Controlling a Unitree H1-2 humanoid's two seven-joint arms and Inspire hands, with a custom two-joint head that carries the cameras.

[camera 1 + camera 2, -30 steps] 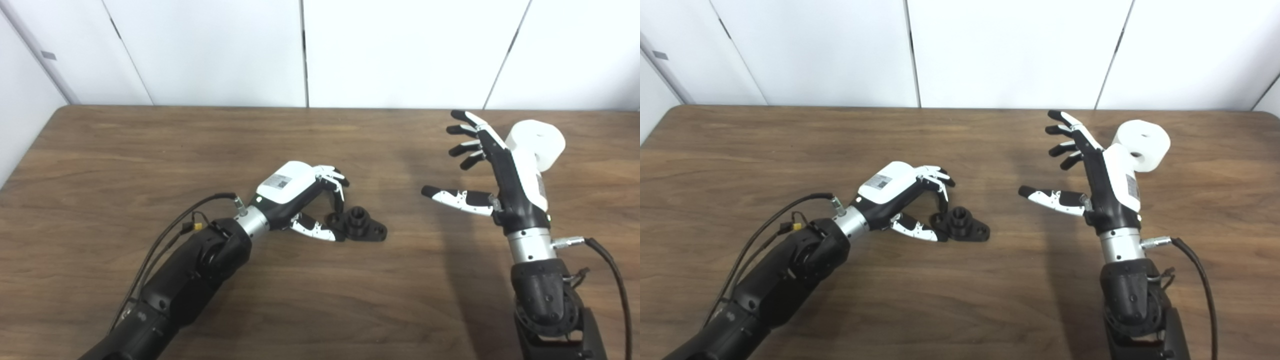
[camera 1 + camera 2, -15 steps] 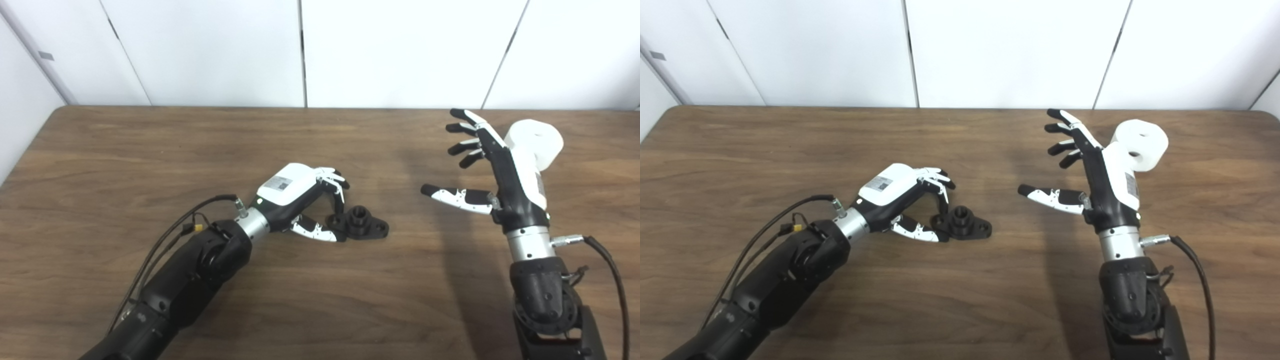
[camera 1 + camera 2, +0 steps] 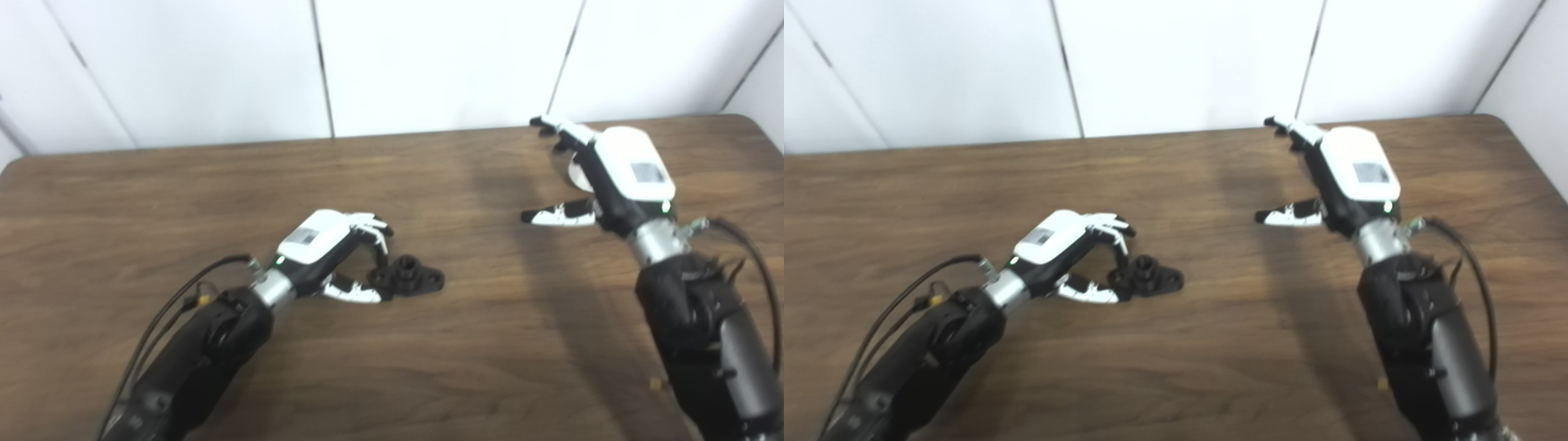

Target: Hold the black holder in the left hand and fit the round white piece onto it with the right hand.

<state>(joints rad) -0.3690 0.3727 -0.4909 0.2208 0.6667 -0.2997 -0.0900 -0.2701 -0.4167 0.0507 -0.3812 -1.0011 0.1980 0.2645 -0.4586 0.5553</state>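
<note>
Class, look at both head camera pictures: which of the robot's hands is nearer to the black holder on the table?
Left. The left hand pinches the black holder at its near end; the right hand is far off to the right, over the round white piece.

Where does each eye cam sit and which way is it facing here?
Left eye view: on the head, left of its twin, looking down and forward at the brown wooden table; shows both arms, left hand at the black plastic holder, right hand over the round white piece.
Right eye view: on the head, a little to the right, same downward aim; the same arms and hands show, scene shifted leftward, more of the table's right corner visible.
Shared: table, holder, both hands, white panelled wall.
</note>
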